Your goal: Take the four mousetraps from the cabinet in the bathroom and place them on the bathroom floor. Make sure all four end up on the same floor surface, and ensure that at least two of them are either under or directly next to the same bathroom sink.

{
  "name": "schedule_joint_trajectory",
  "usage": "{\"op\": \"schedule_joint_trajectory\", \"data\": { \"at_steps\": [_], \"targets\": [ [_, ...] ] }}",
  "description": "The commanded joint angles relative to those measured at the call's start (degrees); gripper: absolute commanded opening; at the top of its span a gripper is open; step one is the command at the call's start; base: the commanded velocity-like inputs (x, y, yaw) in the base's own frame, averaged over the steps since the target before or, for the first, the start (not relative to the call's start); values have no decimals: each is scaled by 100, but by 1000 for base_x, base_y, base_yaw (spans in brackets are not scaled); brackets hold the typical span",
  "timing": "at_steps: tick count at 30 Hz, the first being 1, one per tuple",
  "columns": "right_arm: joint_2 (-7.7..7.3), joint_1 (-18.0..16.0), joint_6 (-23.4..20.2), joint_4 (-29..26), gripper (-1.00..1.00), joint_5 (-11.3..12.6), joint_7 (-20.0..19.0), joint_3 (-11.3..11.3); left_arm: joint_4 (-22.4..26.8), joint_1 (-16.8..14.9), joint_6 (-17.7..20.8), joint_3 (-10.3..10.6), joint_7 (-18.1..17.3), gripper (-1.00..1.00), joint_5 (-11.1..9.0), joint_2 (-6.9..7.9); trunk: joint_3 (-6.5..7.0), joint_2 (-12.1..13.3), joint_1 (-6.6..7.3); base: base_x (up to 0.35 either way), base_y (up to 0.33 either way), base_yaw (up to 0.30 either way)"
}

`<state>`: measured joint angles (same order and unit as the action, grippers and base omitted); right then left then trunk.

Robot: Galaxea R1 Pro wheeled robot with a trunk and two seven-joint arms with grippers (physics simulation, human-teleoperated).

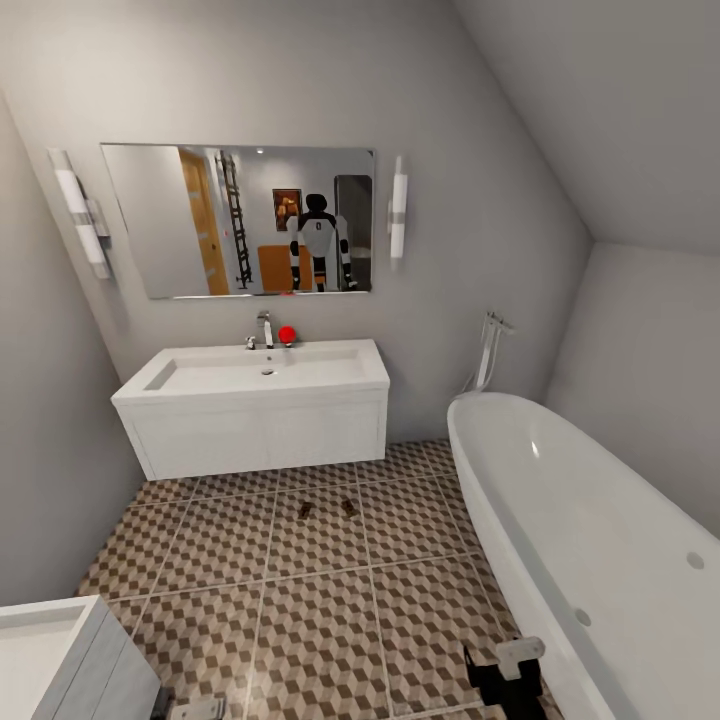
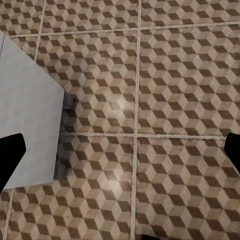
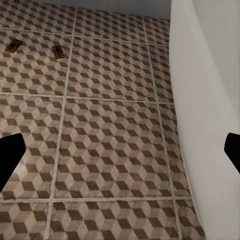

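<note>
The bathroom floor (image 1: 300,610) is laid in large square tiles printed with brown, beige and white cubes, matte, with pale grout lines between them. Two small flat brown wooden mousetraps lie on it in front of the white wall-hung vanity sink (image 1: 255,405), near the vanity's front edge and slightly apart from each other: one (image 1: 305,510) to the left, the other (image 1: 348,507) to the right. In the right wrist view the same pair shows as thin boards with dark wire, the first (image 3: 13,46) and the second (image 3: 58,51), well away from the tub wall.

A smooth glossy white oval bathtub (image 1: 590,530) runs along the floor's right side. A flat rectangular mirror (image 1: 240,220) hangs above the sink, with a small red ball (image 1: 287,335) beside the chrome tap (image 1: 265,328). A pale grey boxy cabinet corner (image 1: 60,660) sits at the floor's lower left edge.

The right tool (image 1: 510,668) hangs low beside the tub, pointing down at the tiles; its dark fingers (image 3: 10,155) stand far apart with nothing between them. The left tool (image 2: 120,160) hangs over bare tile beside the grey cabinet, fingers (image 2: 10,157) likewise spread wide, holding nothing.
</note>
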<state>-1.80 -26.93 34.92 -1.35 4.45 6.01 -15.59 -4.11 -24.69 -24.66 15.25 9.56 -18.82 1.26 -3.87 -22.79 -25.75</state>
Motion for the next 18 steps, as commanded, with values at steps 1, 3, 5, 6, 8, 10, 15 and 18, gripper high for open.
{"op": "schedule_joint_trajectory", "data": {
  "at_steps": [1, 3, 5, 6, 8, 10, 15, 18],
  "targets": [
    [3, -5, 15, 3, 100, 44, 15, -50, -20, -10, -30, 49, 14, 100, -27, -3, -13, -13, -4, 0, 0, 0],
    [6, -5, 15, 3, 100, 42, 15, -50, -20, -10, -30, 49, 13, 100, -28, -3, -13, -13, -4, 0, 0, 0],
    [10, -5, 16, 3, 100, 40, 13, -50, -20, -10, -30, 49, 13, 100, -28, -3, -13, -13, -4, 0, 0, 0],
    [10, -5, 18, 3, 100, 40, 13, -50, -20, -10, -30, 49, 13, 100, -28, -3, -13, -13, -4, 0, 0, 0],
    [8, -5, 25, 3, 100, 39, 10, -50, -20, -10, -30, 49, 13, 100, -29, -3, -13, -13, -4, 0, 0, 0],
    [6, -5, 30, 3, 100, 36, 8, -50, -20, -10, -30, 49, 15, 100, -27, -3, -13, -13, -4, 0, 0, 0],
    [5, -5, 39, 7, 100, 19, 6, -50, -20, -10, -30, 49, 14, 100, -30, -3, -13, -13, -4, 0, 0, 0],
    [4, -5, 40, 5, 100, 15, 6, -51, -20, -10, -30, 49, 15, 100, -32, -3, -13, -13, -4, 0, 0, 0]
  ]
}}
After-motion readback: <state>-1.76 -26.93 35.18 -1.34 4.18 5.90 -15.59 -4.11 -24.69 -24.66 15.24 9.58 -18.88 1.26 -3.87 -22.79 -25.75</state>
